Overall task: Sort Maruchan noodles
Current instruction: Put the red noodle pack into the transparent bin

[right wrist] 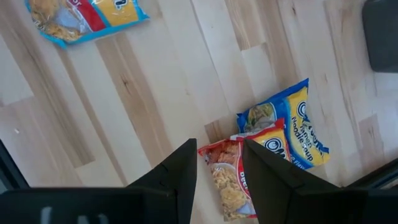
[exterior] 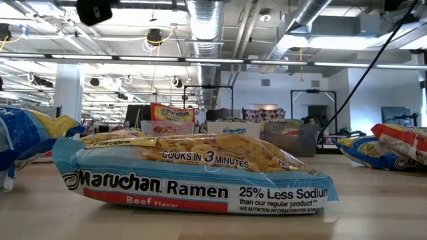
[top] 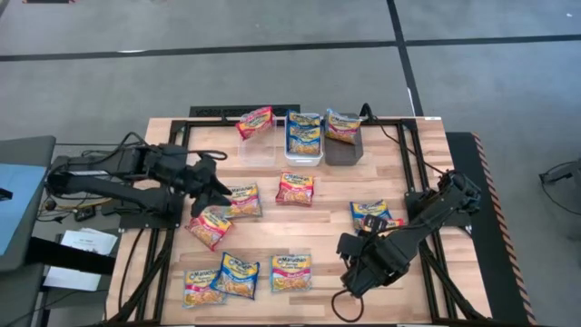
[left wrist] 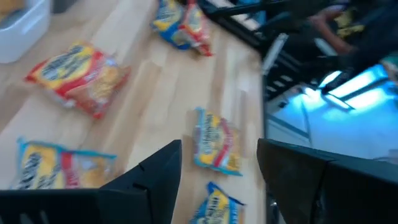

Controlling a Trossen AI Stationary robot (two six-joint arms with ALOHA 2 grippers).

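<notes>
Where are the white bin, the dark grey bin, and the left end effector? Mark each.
White bin (top: 304, 155): high view, on its near rim.
Dark grey bin (top: 342, 153): high view, on its bare floor.
Left end effector (top: 218, 181): high view, between its open fingertips, above the packets.

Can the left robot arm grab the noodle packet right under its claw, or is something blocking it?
Probably yes. The left gripper hangs open, holding nothing, well above the red and yellow packet, which lies flat on bare table with nothing on top. A neighbouring packet sits close beside it.
</notes>
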